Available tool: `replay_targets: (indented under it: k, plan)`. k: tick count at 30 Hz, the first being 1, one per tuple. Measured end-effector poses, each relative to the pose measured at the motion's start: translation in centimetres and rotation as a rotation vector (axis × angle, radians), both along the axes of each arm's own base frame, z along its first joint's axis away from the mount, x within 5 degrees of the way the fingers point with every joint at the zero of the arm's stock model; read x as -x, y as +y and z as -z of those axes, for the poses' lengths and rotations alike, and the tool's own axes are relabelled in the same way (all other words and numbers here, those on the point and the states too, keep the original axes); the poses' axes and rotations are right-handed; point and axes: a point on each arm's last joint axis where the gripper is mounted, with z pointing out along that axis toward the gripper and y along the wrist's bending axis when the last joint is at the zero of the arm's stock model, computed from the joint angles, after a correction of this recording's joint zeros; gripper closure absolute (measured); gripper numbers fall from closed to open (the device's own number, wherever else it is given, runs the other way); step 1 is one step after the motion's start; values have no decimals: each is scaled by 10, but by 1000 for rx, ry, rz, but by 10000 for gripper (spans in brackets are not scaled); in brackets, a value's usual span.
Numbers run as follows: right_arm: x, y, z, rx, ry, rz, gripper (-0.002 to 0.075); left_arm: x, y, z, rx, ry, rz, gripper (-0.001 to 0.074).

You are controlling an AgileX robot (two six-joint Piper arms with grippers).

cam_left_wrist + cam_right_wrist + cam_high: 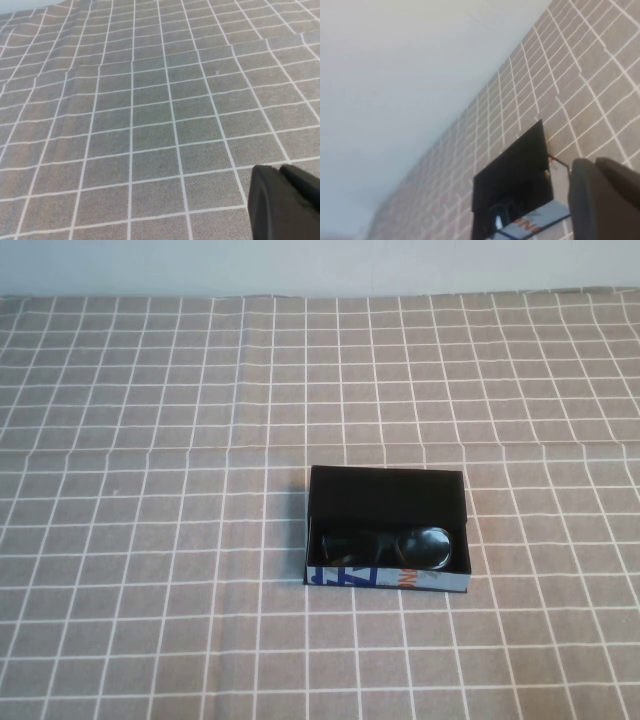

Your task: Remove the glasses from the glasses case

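Observation:
The glasses case (386, 580) lies open on the checked cloth, right of the middle, its flat black lid (386, 495) standing up at the far side. The black glasses (398, 545) lie inside, behind the white front with blue and orange print. Neither arm shows in the high view. In the right wrist view my right gripper (596, 162) is shut and empty, off to one side of the case (512, 175), with the glasses (500, 216) dimly seen inside. My left gripper (281, 169) is shut and empty over bare cloth, away from the case.
A grey cloth with a white grid (150, 540) covers the table, with a crease across its middle (150, 450). A pale wall (320, 265) runs along the far edge.

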Motion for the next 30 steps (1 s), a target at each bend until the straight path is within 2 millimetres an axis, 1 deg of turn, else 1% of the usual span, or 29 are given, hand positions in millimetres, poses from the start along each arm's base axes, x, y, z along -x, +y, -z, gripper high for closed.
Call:
replay_targets:
  k: [1, 2, 3, 6, 8, 11, 13, 15, 18, 20, 23, 27, 30]
  plan:
    - [0, 0, 0, 41, -7, -5, 743, 0, 0, 0, 0, 0, 0, 739]
    - [1, 1, -4, 86, -27, -13, 743, 0, 0, 0, 0, 0, 0, 739]
    - [2, 1, -11, 141, -57, -23, 743, 0, 0, 0, 0, 0, 0, 739]
    - [4, 4, -43, 318, -115, -60, 743, 0, 0, 0, 0, 0, 0, 740]
    - [1, 6, -60, 448, -91, -109, 743, 0, 0, 0, 0, 0, 0, 739]
    - [-13, 10, -83, 671, -11, -222, 743, 0, 0, 0, 0, 0, 0, 739]
    - [-26, 11, -100, 780, 19, -281, 743, 0, 0, 0, 0, 0, 0, 739]
    - [-45, 13, -115, 872, 60, -349, 743, 0, 0, 0, 0, 0, 0, 739]
    - [-77, 17, -129, 973, 118, -472, 743, 0, 0, 0, 0, 0, 0, 739]
    - [-97, 21, -133, 1027, 155, -581, 743, 0, 0, 0, 0, 0, 0, 739]
    - [-130, 35, -136, 1097, 192, -754, 743, 0, 0, 0, 0, 0, 0, 739]
    - [-161, 66, -136, 1255, 200, -962, 743, 0, 0, 0, 0, 0, 0, 739]
    - [-182, 90, -130, 1368, 208, -1079, 743, 0, 0, 0, 0, 0, 0, 740]
